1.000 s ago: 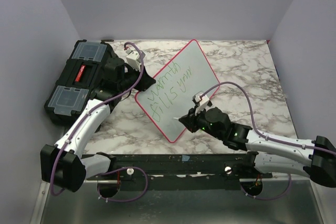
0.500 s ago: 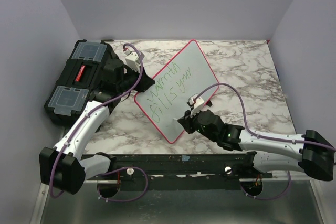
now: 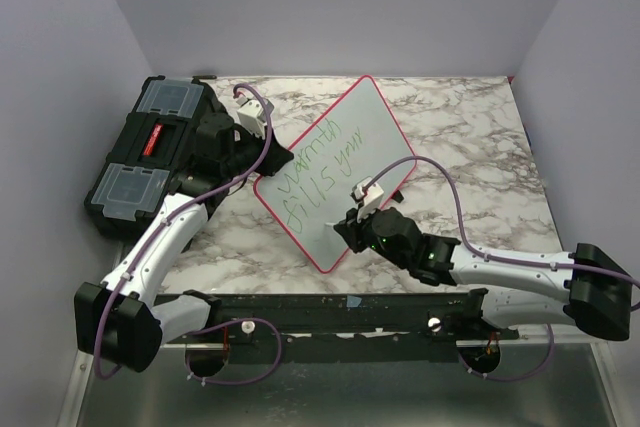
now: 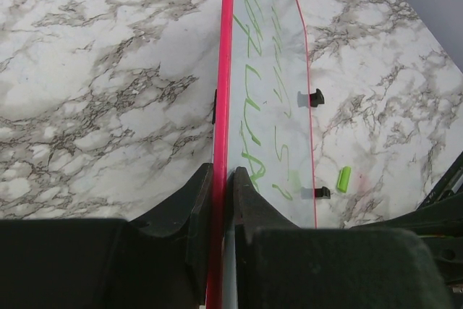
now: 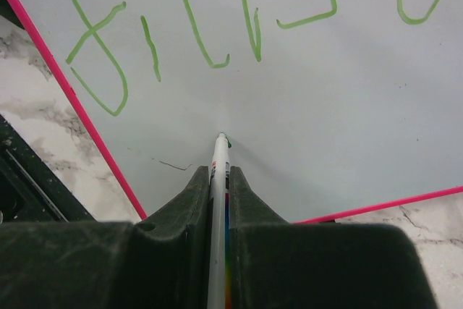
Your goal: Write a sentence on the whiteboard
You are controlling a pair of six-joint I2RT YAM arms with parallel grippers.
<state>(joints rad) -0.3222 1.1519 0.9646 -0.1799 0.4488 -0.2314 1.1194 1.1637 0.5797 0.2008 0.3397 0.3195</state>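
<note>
Right jaws tight on slim white marker (image 5: pixel 218 171) over glossy pink-rimmed whiteboard (image 5: pixel 325 121)

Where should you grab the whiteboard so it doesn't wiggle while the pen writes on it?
Probably by its thin red rim, at the left corner. The whiteboard is flat and thin, so it can only be pinched across an edge, coming in from the side, with one finger on each face. The left gripper is shut on the rim just so. The right gripper holds the pen.

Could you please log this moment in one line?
left end effector: shut on red-rimmed white board | right end effector: shut on white marker
</note>
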